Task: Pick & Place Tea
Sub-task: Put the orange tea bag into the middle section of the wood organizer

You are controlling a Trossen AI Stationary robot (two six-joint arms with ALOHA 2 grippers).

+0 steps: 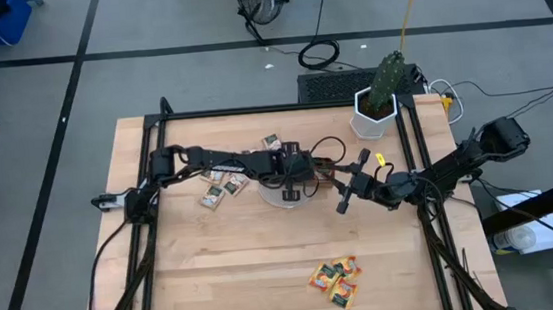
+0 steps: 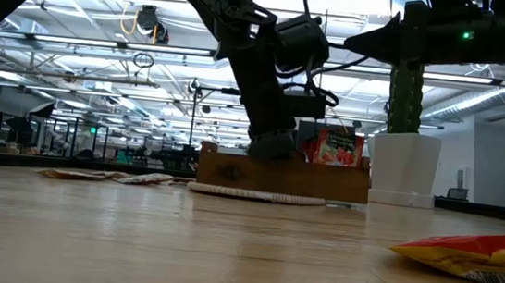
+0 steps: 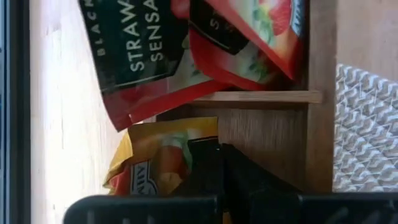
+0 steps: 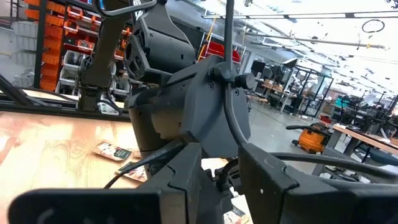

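My left gripper [image 1: 294,182] reaches down into the brown wooden tray [image 2: 282,175], which stands beside a round woven mat [image 1: 278,197]. In the left wrist view it [image 3: 221,149] is shut on an orange-yellow tea sachet [image 3: 155,158] in one compartment. Red sachets [image 3: 249,37] fill the compartment beside it. Pale beige sachets [image 1: 219,190] lie flat on the table left of the tray, one more [image 1: 271,142] behind it. A small pile of orange-yellow sachets [image 1: 334,278] lies near the table's near edge. My right gripper [image 1: 344,201] hovers open just right of the tray, holding nothing. My left gripper pinches the orange-yellow sachet between its two fingers at one end [image 3: 180,152], coming from above and pointing down into the tray. The sachet is inside the compartment next to the divider [image 3: 261,96]. The fingers hide its far part.
A white pot with a cactus [image 1: 373,114] stands at the far right, behind the right arm. Cables trail over the tray from the left wrist. Bare wood lies open between the tray and the near pile. The tray's outer wall [image 3: 320,124] borders the mat [image 3: 367,124].
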